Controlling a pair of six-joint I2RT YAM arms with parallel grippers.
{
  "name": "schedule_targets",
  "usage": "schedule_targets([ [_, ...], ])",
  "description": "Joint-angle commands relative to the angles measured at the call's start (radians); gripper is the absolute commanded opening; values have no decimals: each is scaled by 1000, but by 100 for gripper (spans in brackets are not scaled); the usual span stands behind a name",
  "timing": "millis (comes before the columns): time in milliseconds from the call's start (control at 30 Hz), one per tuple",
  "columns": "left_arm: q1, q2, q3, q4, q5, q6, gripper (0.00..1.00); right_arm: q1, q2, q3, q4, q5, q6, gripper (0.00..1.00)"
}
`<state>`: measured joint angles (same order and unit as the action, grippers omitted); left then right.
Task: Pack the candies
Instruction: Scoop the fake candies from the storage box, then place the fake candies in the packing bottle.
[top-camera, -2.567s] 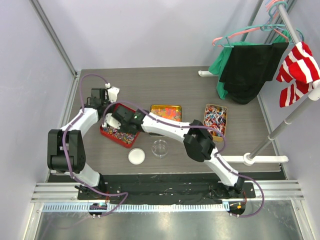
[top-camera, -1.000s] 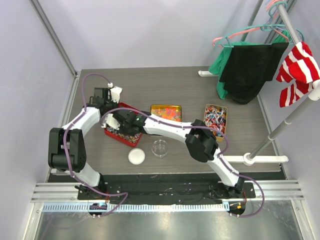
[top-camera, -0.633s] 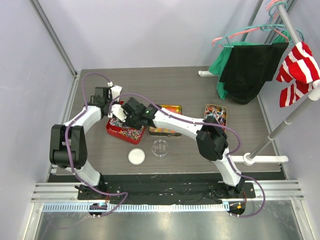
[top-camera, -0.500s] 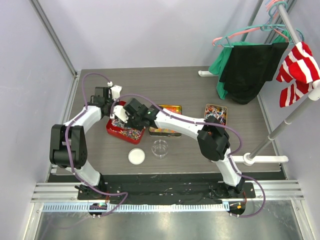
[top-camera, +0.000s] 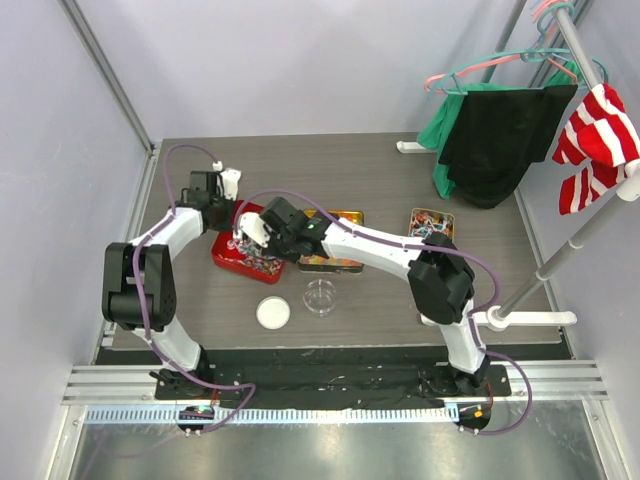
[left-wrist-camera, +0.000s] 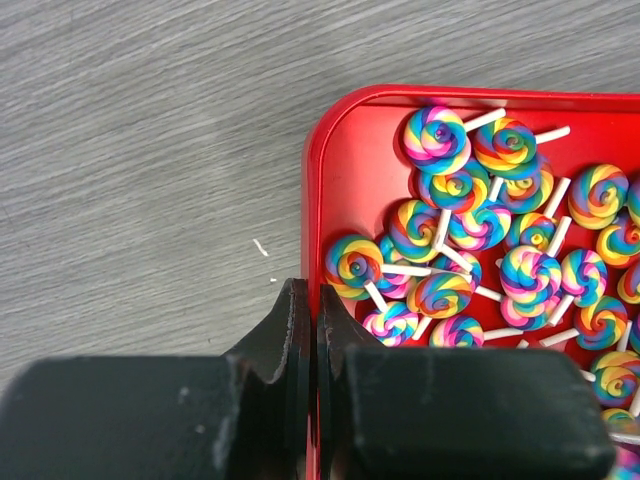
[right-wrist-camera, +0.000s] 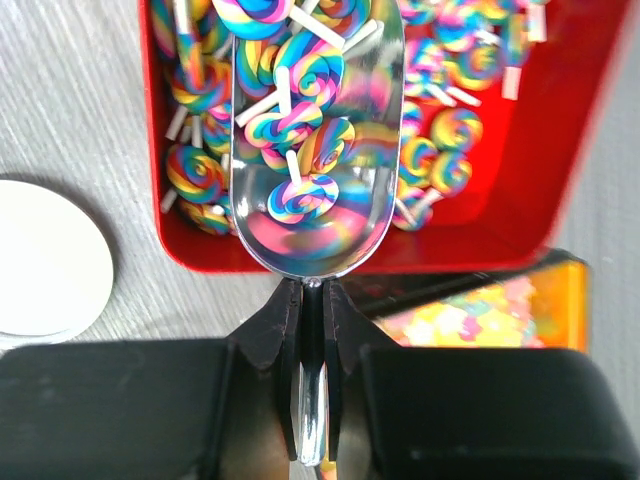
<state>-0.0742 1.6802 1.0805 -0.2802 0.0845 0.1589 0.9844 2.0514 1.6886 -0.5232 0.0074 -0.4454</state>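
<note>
Your left claw (left-wrist-camera: 312, 335) pinches the edge of the red tin (left-wrist-camera: 311, 200). Your right claw (right-wrist-camera: 312, 310) holds a shiny scoop (right-wrist-camera: 374, 150) with candies (right-wrist-camera: 303, 197) in it.

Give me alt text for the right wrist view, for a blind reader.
The right gripper is shut on the handle of a metal scoop loaded with rainbow swirl lollipops, held over a red tray full of the same sweets. A white disc lies on the grey table at the left edge; an orange tin of gummies shows at lower right.
</note>
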Motion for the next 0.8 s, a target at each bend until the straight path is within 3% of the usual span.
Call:
schedule_targets([
  [0,17,-2,62,56,14,-27,0,-19,-120,-4,52,22,-13,1],
  [433,70,42,76,59,35,-22,0,-85,-306,-116,-17,6,-55,1],
  [767,113,85,98,62,46,-25,0,-105,-548,-341,-84,-40,-92,1],
])
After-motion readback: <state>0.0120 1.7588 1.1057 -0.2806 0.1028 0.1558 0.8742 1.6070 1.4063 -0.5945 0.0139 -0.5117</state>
